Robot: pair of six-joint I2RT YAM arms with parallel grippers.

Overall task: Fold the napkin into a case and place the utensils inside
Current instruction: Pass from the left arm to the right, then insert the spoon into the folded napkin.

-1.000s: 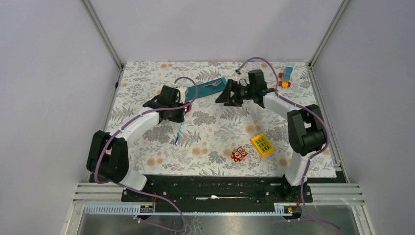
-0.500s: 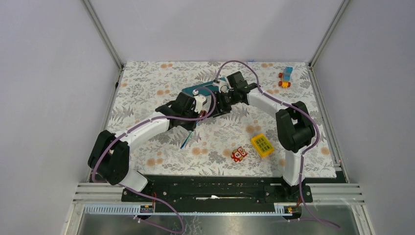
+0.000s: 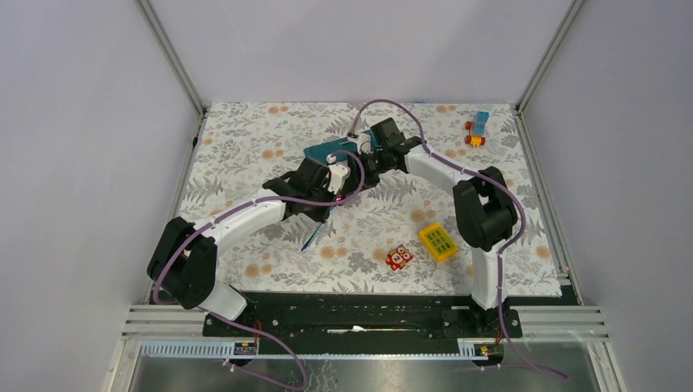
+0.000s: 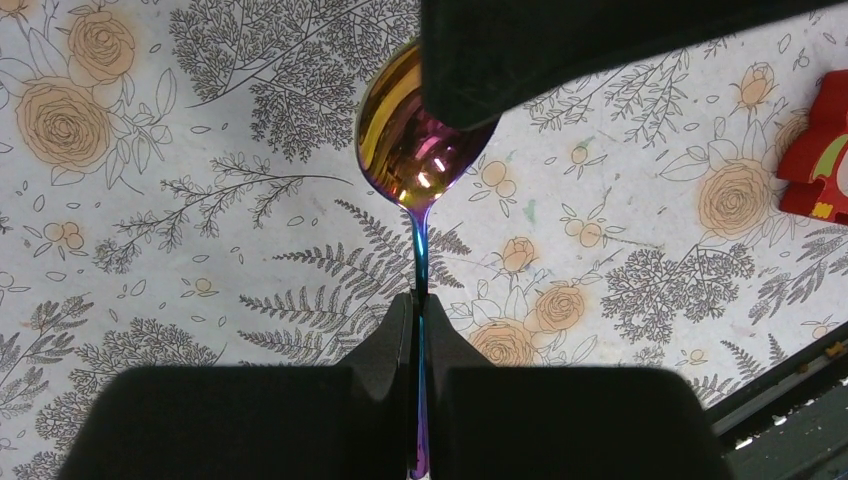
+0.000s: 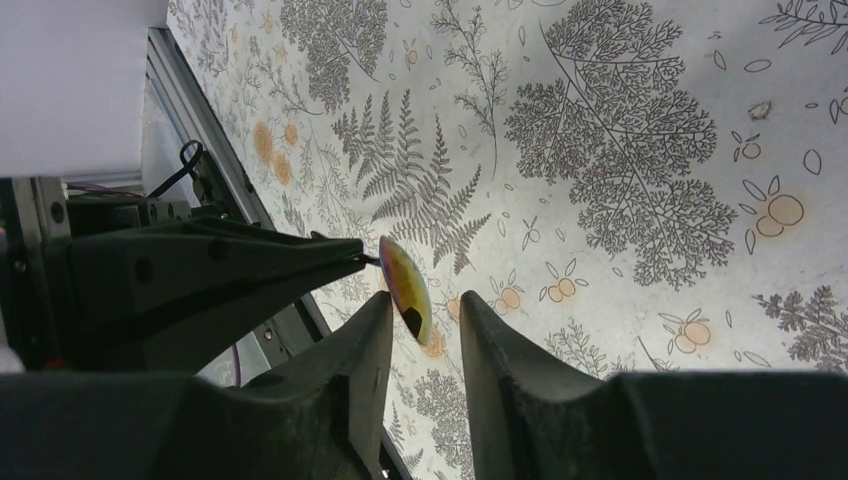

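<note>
The spoon (image 4: pixel 412 160) is tinted gold to purple; the white tablecloth (image 4: pixel 150 330) is printed with grey ferns and orange roses.

The left arm (image 3: pixel 245 219) and right arm (image 3: pixel 439 168) have white shells on their long links and bulky black housings at the joints. A purple cable (image 3: pixel 386 102) loops loosely along each. The left claw (image 4: pixel 420 300) and right claw (image 5: pixel 420 310) have matte-black, tapered fingers. Both arms are bolted to a black rail (image 3: pixel 351 314).
</note>
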